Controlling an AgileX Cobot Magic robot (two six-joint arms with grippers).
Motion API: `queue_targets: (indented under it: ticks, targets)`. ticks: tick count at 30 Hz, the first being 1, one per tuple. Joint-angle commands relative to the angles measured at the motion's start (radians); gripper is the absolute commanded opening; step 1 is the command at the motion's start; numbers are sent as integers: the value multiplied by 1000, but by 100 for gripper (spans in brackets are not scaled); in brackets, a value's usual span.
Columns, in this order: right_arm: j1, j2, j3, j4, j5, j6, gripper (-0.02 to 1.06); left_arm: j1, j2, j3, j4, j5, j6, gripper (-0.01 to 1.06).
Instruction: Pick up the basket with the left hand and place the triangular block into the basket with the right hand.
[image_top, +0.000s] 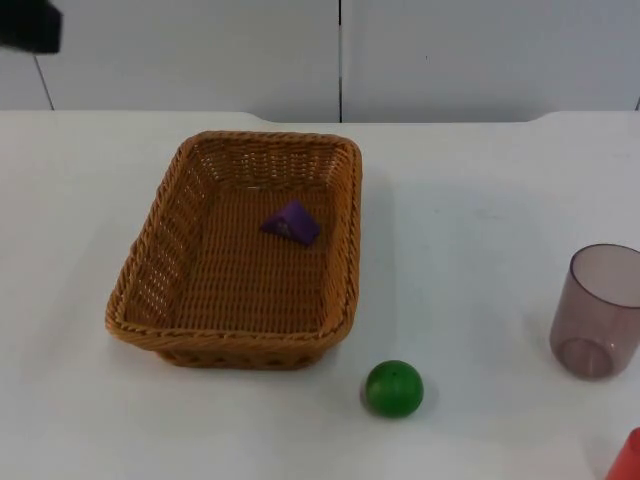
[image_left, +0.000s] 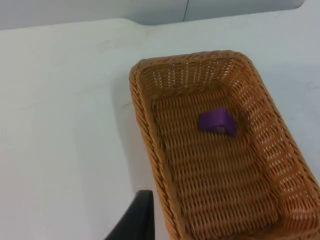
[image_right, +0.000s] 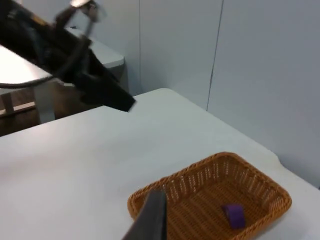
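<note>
Basket (image_top: 150, 290) sits flat on the white table (image_top: 480, 200), left of centre in the top view, its long axis running from the near edge toward the grey partition wall (image_top: 480, 50) with a slight lean. Purple triangular block (image_top: 292, 222) already lies inside, on the woven floor in the far right part, close to the right wall; its peak seems to point up, though the faces are hard to read.

Left gripper (image_top: 30, 25) hangs high at the far left of the table, well apart from the basket; fingers open or closed, cannot tell. Its wrist camera looks down on the basket's left long rim (image_left: 145, 120), the block (image_left: 216, 121) beyond it, so the basket lies ahead and down from this arm, which is the nearer one.

Right gripper: one dark fingertip (image_right: 150, 217) in its wrist view, state cannot be told. It looks pulled back high (waiting), the basket (image_right: 165, 187) below and ahead.

Judgement: block is in and nothing is gripped, so the placing looks done; any further grasp would take the left long rim, crosswise to the axis.

Nearby: green ball (image_top: 394, 388), translucent cup (image_top: 600, 312), red object (image_top: 628, 458) at the corner.
</note>
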Motion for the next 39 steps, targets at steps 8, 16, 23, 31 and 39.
queue_targets:
  ticks: [8,16,23,31,39]
  targets:
    - [1,-225,199,-11,34,40,83,1,-513,194,7,23,14,105]
    - [1,-406,293,-11,194,96,83,1,-872,230,216,170,-239,105]
    - [1,-510,293,-18,343,108,83,1,-991,230,422,315,-428,105]
    - [1,-609,309,-21,392,136,83,1,-991,221,468,417,-452,105]
    - [1,-650,275,-35,501,138,83,1,-991,228,597,533,-476,105]
